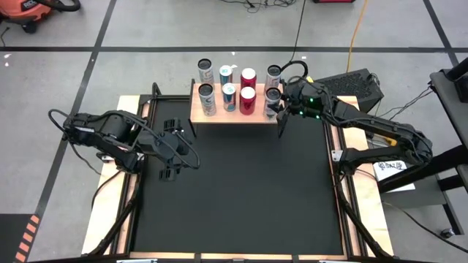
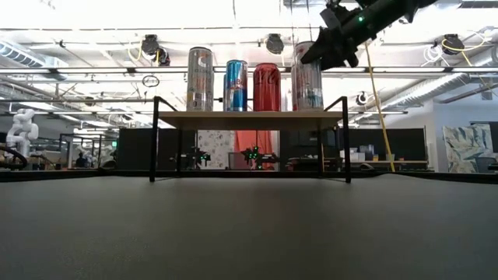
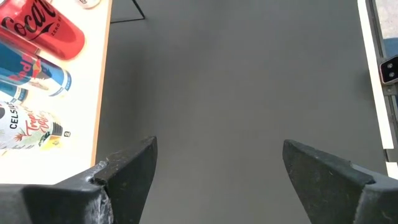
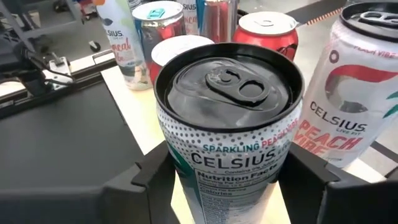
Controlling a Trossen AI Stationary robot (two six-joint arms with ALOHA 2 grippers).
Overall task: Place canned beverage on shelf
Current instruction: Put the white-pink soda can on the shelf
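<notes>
The shelf [image 1: 259, 117] is a light-wood board on thin black legs at the mat's far edge. Several cans stand on it in two rows, among them a red one [image 1: 248, 100] and a blue one [image 2: 236, 84]. At the board's right front corner a white Celsius can [image 4: 227, 124] sits between the fingers of my right gripper [image 1: 277, 103], which is opening. My left gripper [image 1: 172, 151] hangs open over the mat's left side, with only bare mat between its fingers [image 3: 134, 171]. My right gripper is letting go of the Celsius can, its two fingers at the can's opposite sides, in the upper half below the rim. The fingers come nearly level from the table's right. The can is upright, its foot [image 2: 307, 107] at board height; whether it rests there I cannot tell.
The black mat [image 1: 241, 197] lies bare in front of the shelf. Another Celsius can [image 4: 354, 106] stands close beside the one between my right gripper's fingers, and a red can [image 4: 267, 31] just behind. A black box [image 1: 355, 84] sits off the table's far right corner.
</notes>
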